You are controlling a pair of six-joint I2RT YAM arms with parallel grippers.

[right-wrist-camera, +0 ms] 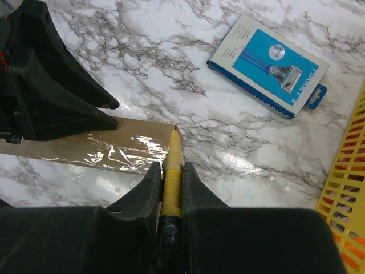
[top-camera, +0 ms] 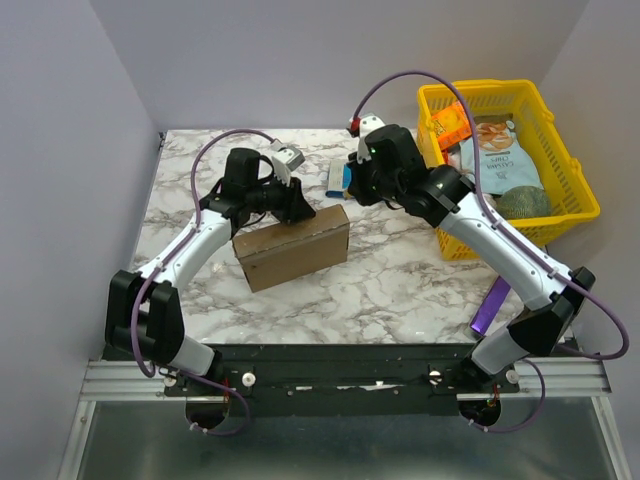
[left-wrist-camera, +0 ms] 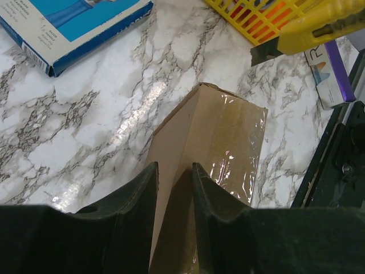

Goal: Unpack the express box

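On a white marbled desk (top-camera: 400,290), between plain pale walls, working at the opening step, as it seems: steadying the express box (top-camera: 292,247) and preparing to slit its tape. Standing the box on one long edge, with its upper edge sitting under the left fingers (left-wrist-camera: 137,211). Resting the nearly closed fingers on the cardboard, as far as the left wrist view is showing. Clenching the right fingers (right-wrist-camera: 142,194) on a yellow cutter (right-wrist-camera: 172,165), its tip seeming to hover above the box corner just ahead of these fingers, where the clear tape is ending. Reaching the left arm forward and inward, wrist pointing more sideways than down; bending the right arm across from the side of the yellow basket (top-camera: 580,190), wrist low over the desk. Probably needing next a steady draw of the blade along the taped seam, with a firm left grip against tipping. Leaving a blue box (right-wrist-camera: 268,65) beyond the right fingers, well apart.
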